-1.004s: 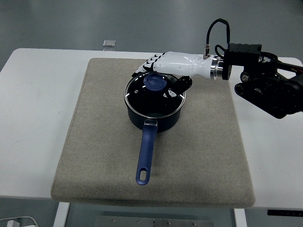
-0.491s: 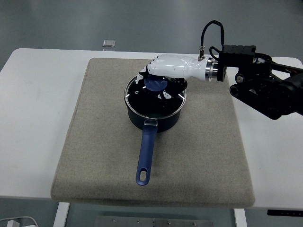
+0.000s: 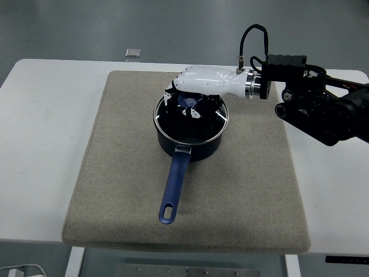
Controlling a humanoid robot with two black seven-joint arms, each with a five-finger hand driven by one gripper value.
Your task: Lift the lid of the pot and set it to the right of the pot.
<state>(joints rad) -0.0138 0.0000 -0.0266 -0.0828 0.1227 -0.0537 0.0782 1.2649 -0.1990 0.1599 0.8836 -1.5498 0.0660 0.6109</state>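
White table (image 3: 46, 144), head view: a grey mat (image 3: 115, 190) fills the frame's centre, a small grey square object (image 3: 133, 53) sits at upper left beyond the mat's far edge. Left arm isn't in shot.

Centre frame: a dark blue pot (image 3: 190, 138) stands on the mat's upper half, its blue handle (image 3: 173, 187) running down toward bottom centre w/ a slight lean left. The glass lid (image 3: 199, 124) appears seated on the pot rim, its blue knob (image 3: 189, 101) only partly visible.

Upper centre, right of that: the right hand (image 3: 193, 92), white shell w/ black joints, comes in from the right edge on a black arm (image 3: 323, 109) and sits directly over the knob. Fingers curl down around the knob, closed narrow on it; whether the pads truly pinch it can't be told, the palm hides the contact.

Progress, judged: the grasp looks about made, but the lid isn't lifted yet, approx. a third done at most. Left to do: raise the lid clear, carry it toward the frame's right, set it on the bare mat right of the pot, let go.
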